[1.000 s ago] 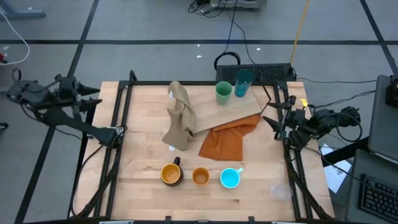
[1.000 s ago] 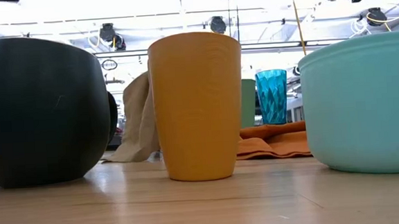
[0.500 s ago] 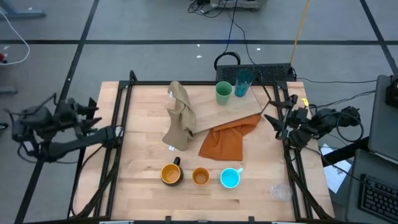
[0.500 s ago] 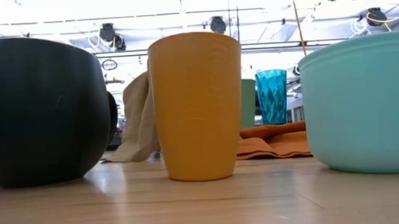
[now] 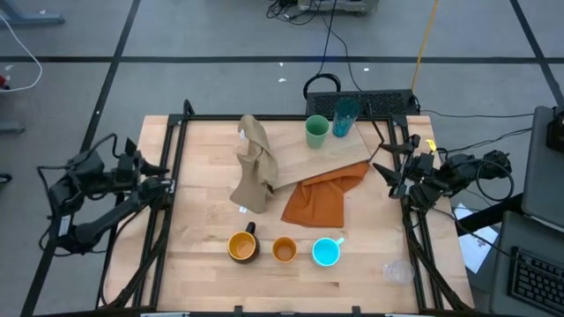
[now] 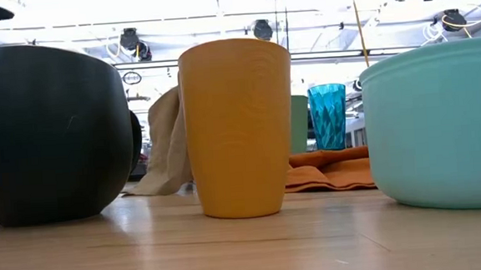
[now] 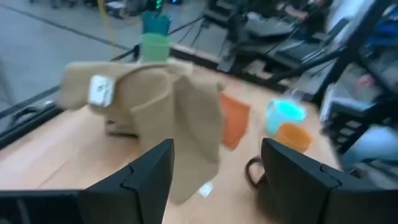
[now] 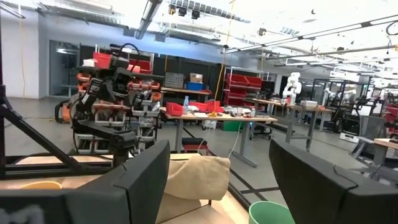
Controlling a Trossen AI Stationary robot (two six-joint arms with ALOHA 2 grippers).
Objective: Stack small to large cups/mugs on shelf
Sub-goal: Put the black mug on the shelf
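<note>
Teal tumbler [image 5: 345, 115] and light green cup [image 5: 316, 131] stand on the shelf [image 5: 330, 151] at 12 o'clock; yellow mug [image 5: 242, 246], orange cup [image 5: 283, 250] and cyan mug [image 5: 326, 252] line up at 6 o'clock. My left gripper [image 5: 157, 167] hangs at 9 o'clock, fingers spread wide, empty. My right gripper [image 5: 386, 157] waits at 3 o'clock, fingers parted, empty.

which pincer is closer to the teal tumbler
Right. The right pincer sits just inside the table's right edge, close to the teal tumbler; the left pincer is across the table, at its left edge.
</note>
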